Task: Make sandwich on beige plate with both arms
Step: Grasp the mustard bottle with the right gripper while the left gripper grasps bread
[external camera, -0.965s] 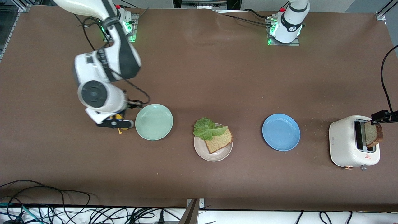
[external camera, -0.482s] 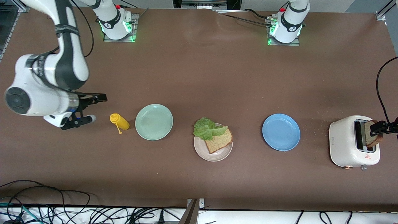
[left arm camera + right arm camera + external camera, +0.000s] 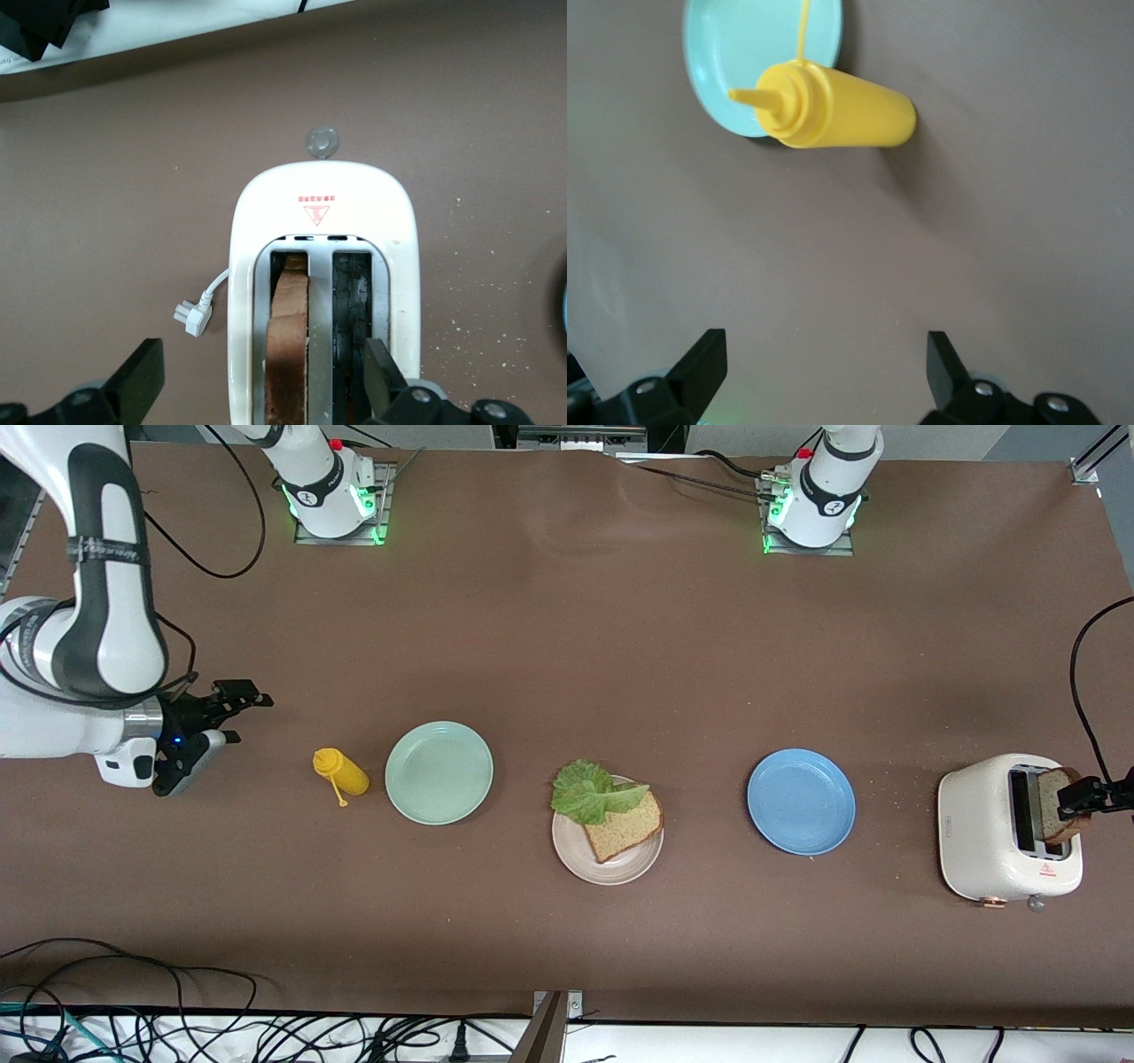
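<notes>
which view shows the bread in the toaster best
The left wrist view: it looks straight down on the toaster, with the bread upright in one slot. The front view shows the bread small, at the left gripper. The right wrist view misses it.

There are three plates: one beige plate (image 3: 608, 868), one mint-green plate (image 3: 438, 772) and one blue plate (image 3: 801, 802). There are two slices of bread: one bread slice (image 3: 625, 825) on the beige plate and one toast slice (image 3: 1056, 806) in the toaster (image 3: 988, 833). There is one lettuce leaf (image 3: 586, 793), one yellow bottle (image 3: 340, 771) and one toaster. There are two robot arms.
</notes>
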Motion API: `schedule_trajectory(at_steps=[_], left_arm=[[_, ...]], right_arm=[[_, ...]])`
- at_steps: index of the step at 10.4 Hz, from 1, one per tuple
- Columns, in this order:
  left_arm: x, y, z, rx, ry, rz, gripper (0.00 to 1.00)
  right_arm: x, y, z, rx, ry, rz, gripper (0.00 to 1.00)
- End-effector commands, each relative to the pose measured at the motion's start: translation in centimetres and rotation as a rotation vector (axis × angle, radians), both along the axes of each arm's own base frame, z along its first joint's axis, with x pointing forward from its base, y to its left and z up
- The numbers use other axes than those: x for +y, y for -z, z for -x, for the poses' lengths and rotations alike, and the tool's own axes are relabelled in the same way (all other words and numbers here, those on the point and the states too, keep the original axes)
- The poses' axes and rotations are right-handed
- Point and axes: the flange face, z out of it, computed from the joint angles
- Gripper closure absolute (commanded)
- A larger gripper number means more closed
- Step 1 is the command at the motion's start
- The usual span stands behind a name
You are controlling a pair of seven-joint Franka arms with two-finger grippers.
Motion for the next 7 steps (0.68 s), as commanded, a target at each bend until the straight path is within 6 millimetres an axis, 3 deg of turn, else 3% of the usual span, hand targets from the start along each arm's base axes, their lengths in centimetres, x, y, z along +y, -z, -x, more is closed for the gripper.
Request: schedule_trajectory(at_steps=[1, 2, 4, 7], left_arm=[[0.5, 1.2, -0.5, 0.015, 0.025, -0.021, 0.02], [0.5, 1.7, -0.4, 0.023, 0.025, -0.018, 0.05], [0.3, 2.1, -0.3, 0.033, 0.024, -0.014, 0.16], [0.4, 2.2, -0.2, 0.040, 0.020, -0.011, 0.49]], right_arm=[[-1.9, 4.4, -0.2, -0.109, -0.115, -0.206, 0.00], [-2.0, 7.3, -0.3, -0.161, -0.157, -0.302, 0.00], [-1.1, 10.7, -0.7, -0.283, -0.193, -0.450, 0.00], [0.2, 13.7, -1.3, -0.466, -0.181, -0.611, 0.00]])
